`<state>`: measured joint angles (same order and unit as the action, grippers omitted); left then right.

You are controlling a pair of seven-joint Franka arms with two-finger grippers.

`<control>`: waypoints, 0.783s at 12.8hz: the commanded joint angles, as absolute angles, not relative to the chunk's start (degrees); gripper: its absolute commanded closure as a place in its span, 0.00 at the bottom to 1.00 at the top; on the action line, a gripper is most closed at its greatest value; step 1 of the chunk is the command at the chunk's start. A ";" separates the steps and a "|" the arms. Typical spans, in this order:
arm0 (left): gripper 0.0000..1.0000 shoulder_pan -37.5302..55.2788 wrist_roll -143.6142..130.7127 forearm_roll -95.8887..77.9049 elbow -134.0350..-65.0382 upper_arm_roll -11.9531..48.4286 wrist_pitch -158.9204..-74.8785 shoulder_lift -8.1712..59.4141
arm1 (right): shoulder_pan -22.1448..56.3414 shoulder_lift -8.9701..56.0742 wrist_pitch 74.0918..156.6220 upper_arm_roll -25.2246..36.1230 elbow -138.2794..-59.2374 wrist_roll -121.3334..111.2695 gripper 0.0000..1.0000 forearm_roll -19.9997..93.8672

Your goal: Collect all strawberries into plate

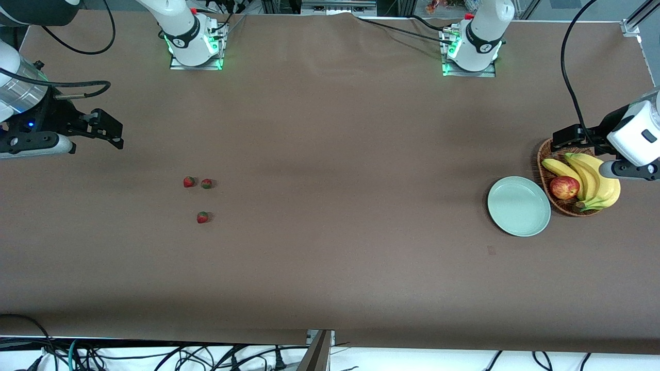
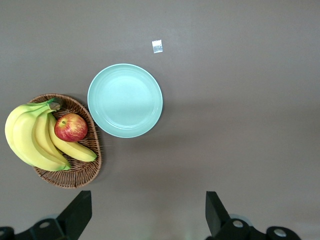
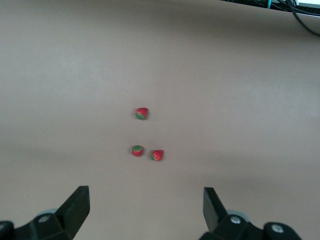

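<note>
Brown counter [image 1: 330, 268] carried everything | strawberries [image 1: 189, 181] sat at your right arm's end, well apart from the plate [image 1: 518, 206] beside the basket [image 1: 546, 154] | your right gripper [image 1: 111, 131], jaws apart, hung nearer them | left gripper [image 1: 567, 138] waited over the basket, jaws apart.

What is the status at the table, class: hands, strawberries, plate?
Left hand open over the basket; right hand open, empty. Three strawberries on the table, plate empty. Nothing between them.
</note>
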<state>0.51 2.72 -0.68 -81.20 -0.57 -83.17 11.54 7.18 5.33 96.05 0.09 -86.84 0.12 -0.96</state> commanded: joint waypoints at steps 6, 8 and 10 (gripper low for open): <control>0.00 0.44 2.72 -0.09 -79.54 -0.44 -82.35 12.13 | 7.38 5.45 95.45 0.09 -86.57 0.53 0.00 -1.23; 0.00 0.44 2.72 -0.09 -79.54 -0.44 -82.35 12.13 | 7.38 5.62 95.62 0.09 -86.57 0.35 0.00 -1.49; 0.00 0.44 2.38 -1.05 -79.54 -0.44 -82.35 12.13 | 7.38 5.71 95.62 0.09 -86.57 0.44 0.00 -1.67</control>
